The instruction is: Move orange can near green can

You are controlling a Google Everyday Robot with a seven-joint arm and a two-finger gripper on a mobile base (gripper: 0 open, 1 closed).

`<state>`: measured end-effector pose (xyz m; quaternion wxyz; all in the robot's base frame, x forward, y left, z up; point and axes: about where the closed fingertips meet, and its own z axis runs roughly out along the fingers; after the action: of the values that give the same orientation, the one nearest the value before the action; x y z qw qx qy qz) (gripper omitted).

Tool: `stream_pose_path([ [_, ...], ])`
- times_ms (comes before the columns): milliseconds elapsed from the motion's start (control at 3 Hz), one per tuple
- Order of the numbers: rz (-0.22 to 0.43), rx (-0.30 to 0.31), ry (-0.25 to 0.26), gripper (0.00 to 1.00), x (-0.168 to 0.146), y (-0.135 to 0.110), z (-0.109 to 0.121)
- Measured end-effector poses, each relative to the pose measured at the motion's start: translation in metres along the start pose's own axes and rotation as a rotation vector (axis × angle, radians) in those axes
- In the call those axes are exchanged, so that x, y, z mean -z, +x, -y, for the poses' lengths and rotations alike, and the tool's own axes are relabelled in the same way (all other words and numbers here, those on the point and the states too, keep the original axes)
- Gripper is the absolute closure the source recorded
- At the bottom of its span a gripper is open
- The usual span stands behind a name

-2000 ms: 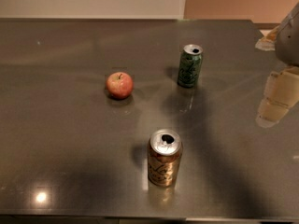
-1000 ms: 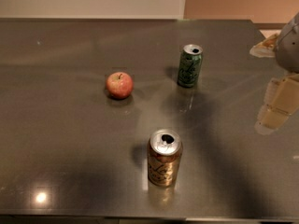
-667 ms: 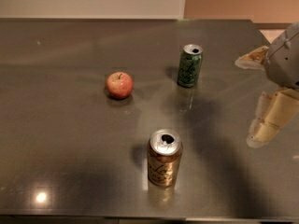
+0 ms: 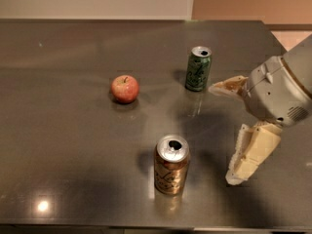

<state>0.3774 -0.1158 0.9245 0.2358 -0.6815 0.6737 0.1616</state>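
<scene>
The orange can (image 4: 171, 165) stands upright near the front of the dark table, its silver top open. The green can (image 4: 198, 68) stands upright further back, right of centre. My gripper (image 4: 222, 133) comes in from the right edge, open and empty. One finger (image 4: 228, 86) points left just right of the green can. The other finger (image 4: 249, 154) hangs lower, to the right of the orange can. The gripper touches neither can.
A red apple (image 4: 125, 88) lies left of the green can. The dark grey table (image 4: 73, 130) ends at a front edge just below the orange can and at a right edge behind my arm. A pale wall runs behind the table.
My gripper has moved left into the view, from the right edge toward the two cans. The cans and the apple have not moved.
</scene>
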Motion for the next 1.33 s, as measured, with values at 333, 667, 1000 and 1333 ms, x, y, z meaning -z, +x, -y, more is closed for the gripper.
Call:
stream_pose_path([
  [333, 0.063, 0.043, -0.059, 0.0, -0.024, -0.017, -0.023],
  [667, 0.106, 0.071, -0.106, 0.0, -0.045, -0.029, -0.043],
  [1000, 0.144, 0.081, -0.119, 0.0, -0.059, -0.041, -0.048],
  [1333, 0.178, 0.081, -0.108, 0.16, -0.062, -0.052, -0.042],
])
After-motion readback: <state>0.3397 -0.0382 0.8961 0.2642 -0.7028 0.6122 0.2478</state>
